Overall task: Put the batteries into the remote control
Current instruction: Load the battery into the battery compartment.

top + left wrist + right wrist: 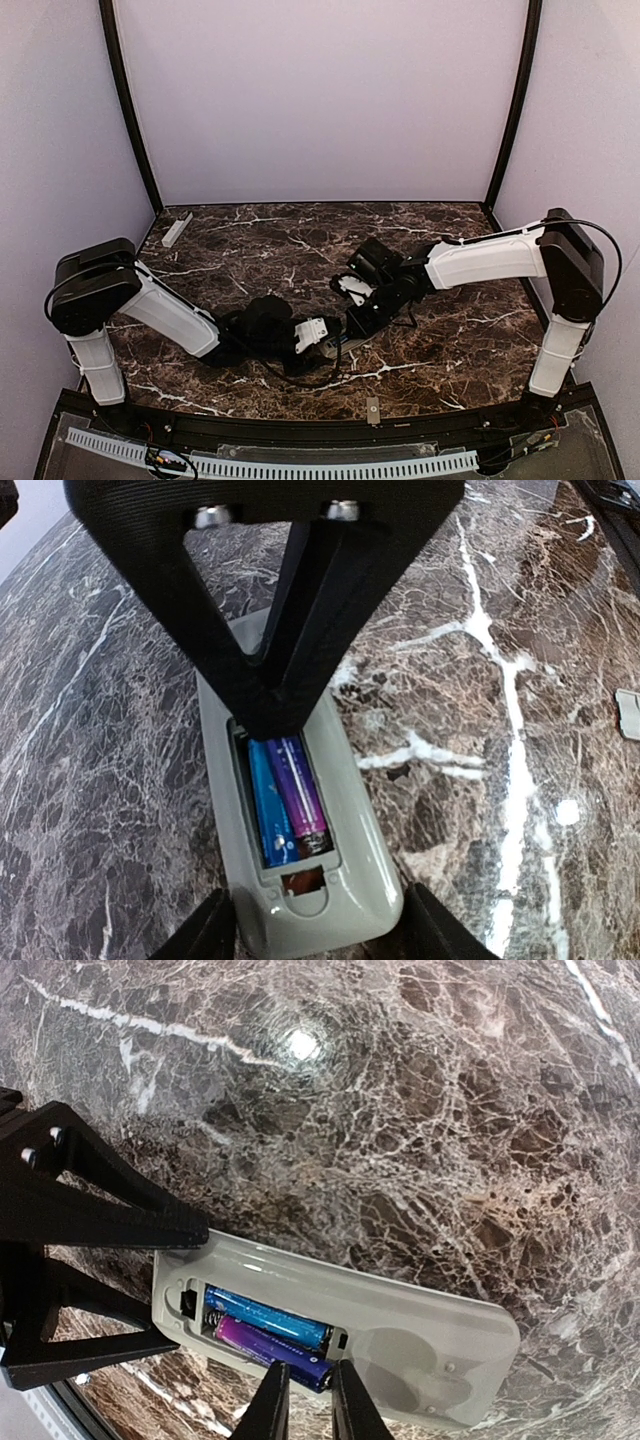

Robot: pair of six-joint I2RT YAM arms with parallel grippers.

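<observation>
Batteries (pixel 268 1322), slim blue and purple cylinders, are sitting in the pale oblong plastic remote control (pixel 430 1345).
Light, slick, probably needing end pressure; right gripper (pixel 310 1368) is hovering nearly pinched, left gripper (pixel 320 910) is straddling the casing; grips unclear.

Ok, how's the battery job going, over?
Left end effector astride end of white oblong remote control, grip unclear. Right end effector barely open, tips at blue and purple cylinder batteries, blue seated, purple's end still raised. No obstruction.

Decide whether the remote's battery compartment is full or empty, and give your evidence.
Full: two batteries, one blue and one purple, lie side by side filling the remote control's uncovered compartment.
</observation>
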